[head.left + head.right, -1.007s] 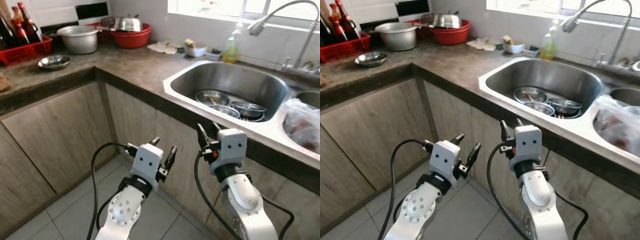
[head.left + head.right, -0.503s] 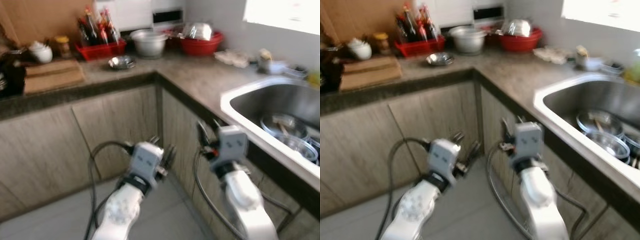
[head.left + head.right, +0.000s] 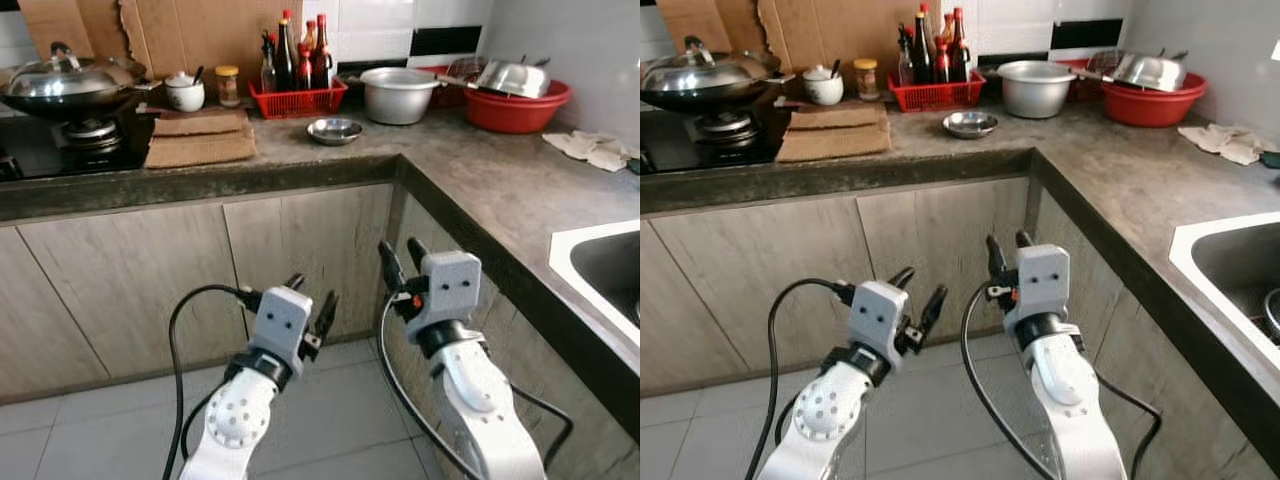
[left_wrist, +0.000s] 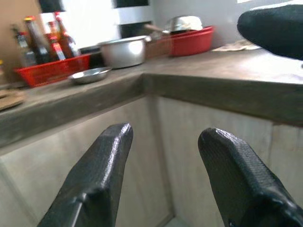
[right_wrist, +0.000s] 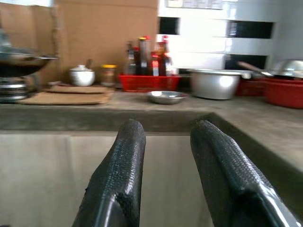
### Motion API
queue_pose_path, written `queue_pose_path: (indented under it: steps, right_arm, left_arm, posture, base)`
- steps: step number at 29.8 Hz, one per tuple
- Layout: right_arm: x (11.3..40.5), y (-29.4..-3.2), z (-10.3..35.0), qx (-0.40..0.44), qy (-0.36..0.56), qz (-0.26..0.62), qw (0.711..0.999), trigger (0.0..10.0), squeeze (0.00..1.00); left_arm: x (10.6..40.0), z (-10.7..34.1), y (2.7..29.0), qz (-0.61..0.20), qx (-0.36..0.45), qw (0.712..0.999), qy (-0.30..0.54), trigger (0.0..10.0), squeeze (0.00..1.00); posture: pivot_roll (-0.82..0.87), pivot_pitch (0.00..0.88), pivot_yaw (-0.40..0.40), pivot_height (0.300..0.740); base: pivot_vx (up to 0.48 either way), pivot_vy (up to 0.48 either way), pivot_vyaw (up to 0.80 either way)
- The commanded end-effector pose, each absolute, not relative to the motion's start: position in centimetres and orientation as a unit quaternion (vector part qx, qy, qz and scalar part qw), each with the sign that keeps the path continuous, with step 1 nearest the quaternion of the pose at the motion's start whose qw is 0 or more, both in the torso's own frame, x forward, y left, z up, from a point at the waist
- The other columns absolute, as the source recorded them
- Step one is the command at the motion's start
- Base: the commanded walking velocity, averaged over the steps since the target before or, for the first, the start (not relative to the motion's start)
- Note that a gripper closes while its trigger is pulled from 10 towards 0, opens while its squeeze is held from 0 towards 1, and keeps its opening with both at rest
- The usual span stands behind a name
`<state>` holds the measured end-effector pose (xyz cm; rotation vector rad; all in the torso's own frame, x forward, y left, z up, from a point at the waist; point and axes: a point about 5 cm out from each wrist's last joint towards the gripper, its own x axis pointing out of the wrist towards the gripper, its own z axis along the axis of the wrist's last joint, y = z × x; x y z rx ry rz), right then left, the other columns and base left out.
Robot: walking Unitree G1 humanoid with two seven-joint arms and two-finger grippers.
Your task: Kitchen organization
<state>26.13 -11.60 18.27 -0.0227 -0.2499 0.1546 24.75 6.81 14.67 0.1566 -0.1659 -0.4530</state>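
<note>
From my remote seat: a mottled grey-brown bench point(image 3: 480, 175) over pale wood-grain cupboard doors point(image 3: 120, 290) and a grey tiled floor point(image 3: 90, 425). Beside the silver pot point(image 3: 398, 93) sit a red crate point(image 3: 298, 100) of dark bottles and a red basin point(image 3: 520, 105). My left hand point(image 3: 310, 300) and right hand point(image 3: 400, 262) show black fingers on white arms.

You will find no text, brand or number that can be read here. The labels on the bottles point(image 3: 296, 52) in the red basket point(image 3: 298, 98) are too small to make out.
</note>
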Motion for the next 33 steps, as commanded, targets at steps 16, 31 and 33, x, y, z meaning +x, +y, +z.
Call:
queue_pose_path:
  steps: [16,31,33]
  right_arm:
    - [26.16,-12.36,17.97,-0.011,-0.118,0.059,0.991,10.0,0.00]
    - [26.03,-12.55,17.79,-0.010,-0.115,0.054,0.992,10.0,0.00]
    - [26.05,-12.56,17.84,-0.009,-0.116,0.054,0.992,10.0,0.00]
  left_arm:
    - [24.71,15.05,6.30,-0.231,0.075,0.966,-0.089,10.0,0.00]
    - [24.73,15.16,6.35,-0.229,0.074,0.966,-0.093,10.0,0.00]
    - [24.72,15.17,6.32,-0.229,0.073,0.966,-0.093,10.0,0.00]
  posture:
    - [0.00,0.000,-0.013,0.740]
    - [0.00,0.000,-0.013,0.740]
    - [0.00,0.000,-0.014,0.740]
  base:
    - [0.296,0.000,0.00]
    - [0.345,0.000,0.00]
    - [0.368,0.000,0.00]
